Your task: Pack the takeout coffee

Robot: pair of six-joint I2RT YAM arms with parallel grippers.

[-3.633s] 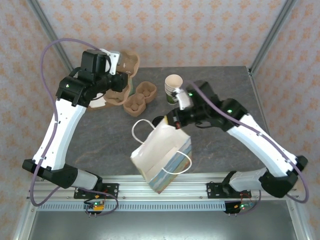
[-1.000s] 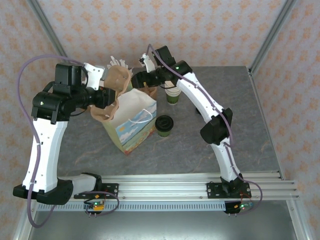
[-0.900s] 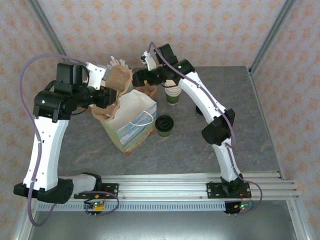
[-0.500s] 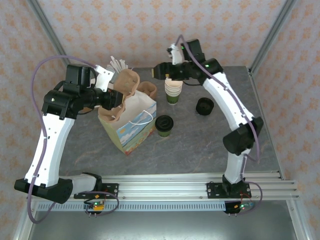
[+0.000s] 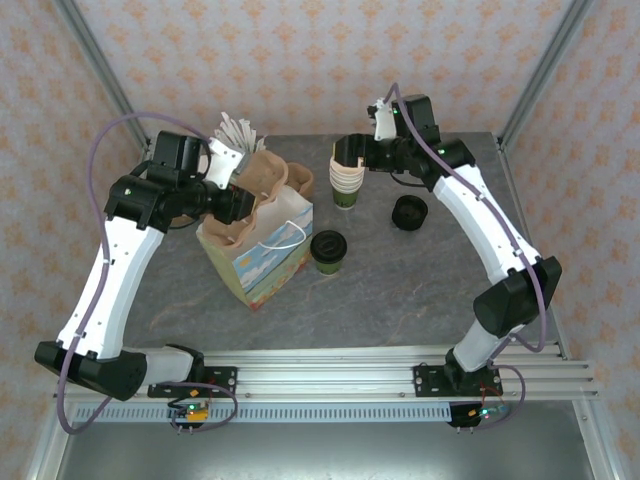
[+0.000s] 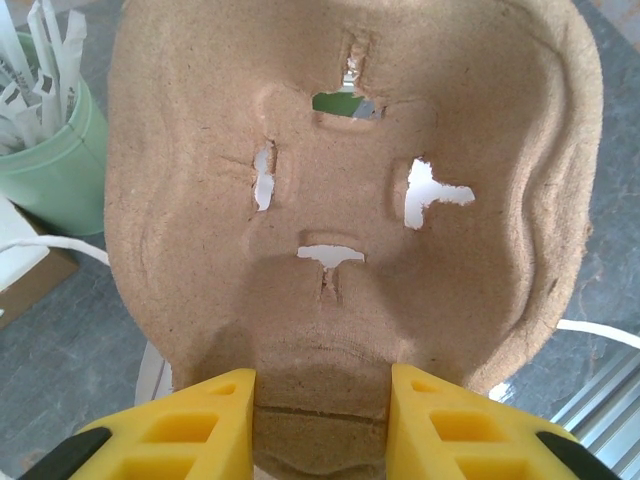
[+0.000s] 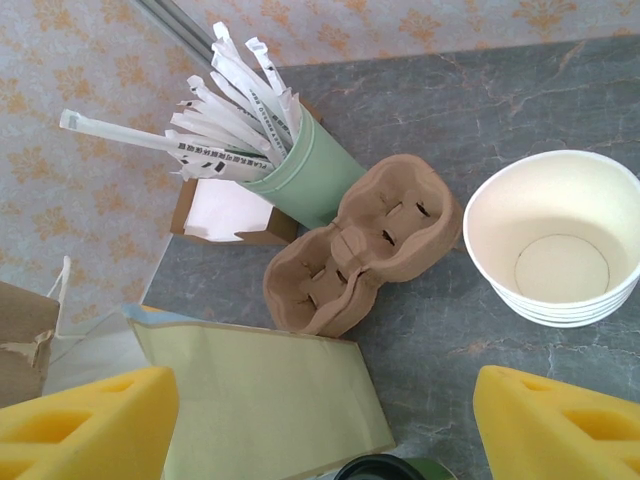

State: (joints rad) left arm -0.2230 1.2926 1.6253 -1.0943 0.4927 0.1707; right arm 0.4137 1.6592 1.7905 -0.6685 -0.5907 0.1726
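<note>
The takeout coffee (image 5: 328, 250), a cream and green cup with a black lid, stands on the table just right of the paper bag (image 5: 265, 250). Its lid edge (image 7: 385, 468) shows at the bottom of the right wrist view. My left gripper (image 5: 232, 203) (image 6: 320, 420) is shut on a brown pulp cup carrier (image 5: 255, 178) (image 6: 340, 180), held over the bag's open top. My right gripper (image 5: 343, 153) (image 7: 320, 430) hangs open and holds nothing, above the stack of lidless cups (image 5: 346, 188) (image 7: 555, 235), well behind the coffee.
A second pulp carrier (image 5: 298, 178) (image 7: 360, 245) lies behind the bag. A green cup of wrapped straws (image 5: 235, 135) (image 7: 300, 170) and a small cardboard box (image 7: 225, 212) stand at the back left. A pile of black lids (image 5: 408, 212) sits right of the cup stack.
My right gripper swung from behind the bag to the right, to above the cup stack, uncovering the lid pile. My left gripper carried the carrier right and forward over the bag.
</note>
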